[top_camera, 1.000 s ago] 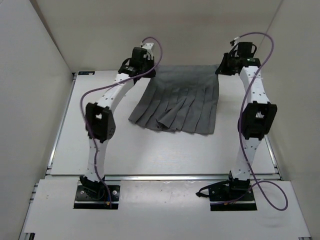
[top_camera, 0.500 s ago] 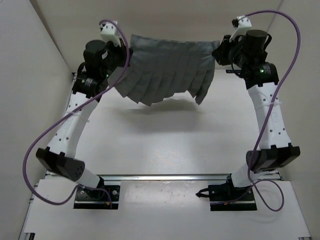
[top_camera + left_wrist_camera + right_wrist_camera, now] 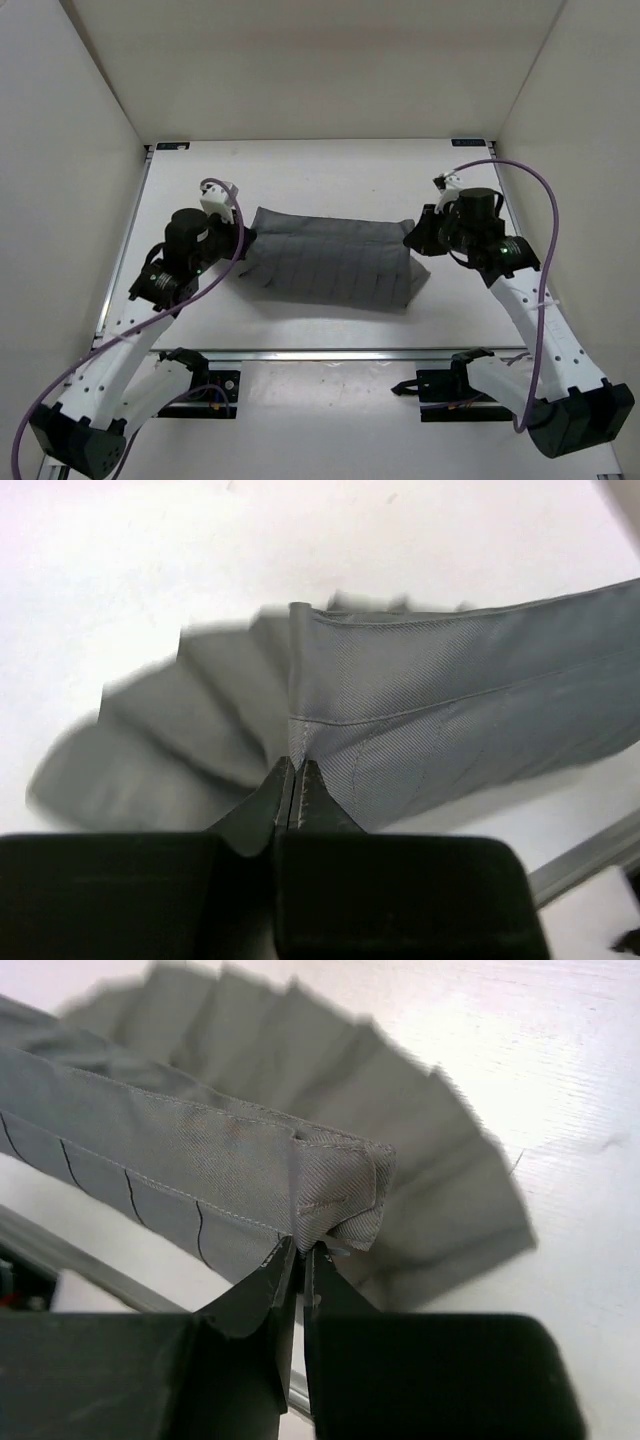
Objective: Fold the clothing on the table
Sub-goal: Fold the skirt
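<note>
Now the grey skirt lies across the near half of the table, running left to right. It sits closer to the near edge and its metal rail than to the far edge, and apart from both side edges. The left claw has its two fingers pressed together on the left end of the waistband, pinching the cloth at the corner seam. The right claw is likewise pinched on the waistband's right end, where the cloth bunches into a small fold above the fingertips. Between the two claws the waistband is drawn out fairly straight, and both wrist views show it raised over the pleats, which spread flat on the white tabletop beyond it. From above, the skirt looks doubled over into a long band, its right end sagging toward the near edge.
</note>
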`<control>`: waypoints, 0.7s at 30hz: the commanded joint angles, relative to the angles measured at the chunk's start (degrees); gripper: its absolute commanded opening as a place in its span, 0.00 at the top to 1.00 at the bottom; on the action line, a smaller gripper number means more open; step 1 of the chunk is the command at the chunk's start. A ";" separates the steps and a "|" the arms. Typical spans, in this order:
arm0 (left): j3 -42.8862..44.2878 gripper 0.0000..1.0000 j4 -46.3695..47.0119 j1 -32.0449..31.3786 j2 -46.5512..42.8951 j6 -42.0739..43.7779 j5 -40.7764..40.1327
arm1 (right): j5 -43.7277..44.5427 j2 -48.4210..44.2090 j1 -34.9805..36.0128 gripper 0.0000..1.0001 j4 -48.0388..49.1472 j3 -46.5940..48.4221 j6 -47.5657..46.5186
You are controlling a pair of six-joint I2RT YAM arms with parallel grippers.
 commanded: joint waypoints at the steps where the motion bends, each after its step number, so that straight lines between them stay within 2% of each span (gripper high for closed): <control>1: 0.71 1.00 -0.28 2.15 -1.95 -0.82 -3.06 | -3.25 -1.84 -6.36 1.00 5.10 -0.82 2.67; 5: 2.03 1.00 8.14 3.30 7.70 -2.76 0.18 | -5.63 6.24 -7.86 0.99 12.73 0.32 1.70; 7: 3.87 1.00 13.58 4.08 17.25 -3.55 3.86 | -8.25 11.40 -9.96 1.00 18.18 2.25 1.00; 9: 11.30 1.00 14.92 4.44 25.16 -2.85 4.05 | -9.75 17.30 -11.20 1.00 20.21 7.07 -0.14; 10: 16.74 1.00 14.66 4.35 32.52 -2.32 4.23 | -10.19 23.33 -11.90 1.00 19.09 15.01 -1.36; 12: 28.95 1.00 13.79 4.00 38.10 -0.48 3.35 | -9.41 28.64 -11.90 1.00 17.25 28.12 -3.22; 13: 31.97 1.00 13.09 4.00 40.92 -0.21 2.22 | -8.88 30.84 -11.99 1.00 16.71 31.49 -4.44; 15: 43.28 1.00 11.77 3.65 43.74 0.15 2.12 | -9.49 34.45 -12.86 1.00 15.05 43.06 -5.67; 17: 49.98 1.00 10.71 3.74 45.43 0.15 1.33 | -9.58 35.86 -13.13 1.00 12.75 50.02 -6.21; 19: 54.40 1.00 10.27 2.69 44.82 1.54 0.11 | -9.59 35.35 -13.14 0.99 12.31 52.61 -7.35; 21: 53.28 1.00 11.49 1.46 42.28 3.56 -2.35 | -8.53 31.76 -12.70 0.99 13.53 50.44 -8.75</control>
